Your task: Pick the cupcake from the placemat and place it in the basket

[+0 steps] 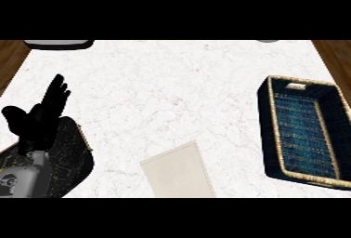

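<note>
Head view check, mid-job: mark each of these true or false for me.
1. The dark blue woven basket with tan rim lies at the right. True.
2. A cupcake sits in the basket. False: none shows inside it.
3. The pale beige rectangular placemat lies near the lower middle. True.
4. The left hand is curled round the cupcake. False: it is open, fingers up, holding nothing.
5. The right hand is over the basket. False: it is not in view.

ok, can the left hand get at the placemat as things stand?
Probably yes. The left hand rests open at the view's left, and only part of a black marbled board and bare counter lie between it and the placemat. No cupcake shows on it, though.
</note>
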